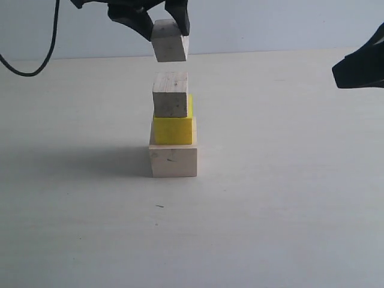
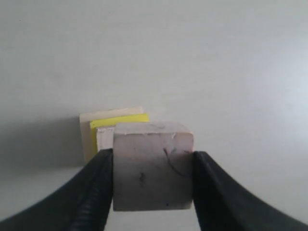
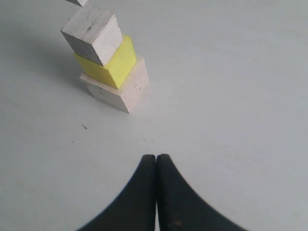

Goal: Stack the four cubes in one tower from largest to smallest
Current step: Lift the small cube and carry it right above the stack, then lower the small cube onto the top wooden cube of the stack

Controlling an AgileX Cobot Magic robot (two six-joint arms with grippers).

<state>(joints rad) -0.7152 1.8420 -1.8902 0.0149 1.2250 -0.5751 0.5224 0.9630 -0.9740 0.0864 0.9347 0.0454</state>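
My left jaws grip the smallest pale cube (image 1: 170, 42), slightly tilted, above the three-cube tower (image 1: 173, 129) mid-worktop, my right jaws shut and empty off right; I should level it, centre over the grey cube (image 1: 170, 95), lower gently, then release.

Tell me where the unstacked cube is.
The unstacked cube hangs top centre of the exterior view, clamped in the left gripper, just above and clear of the small cube topping the stack.
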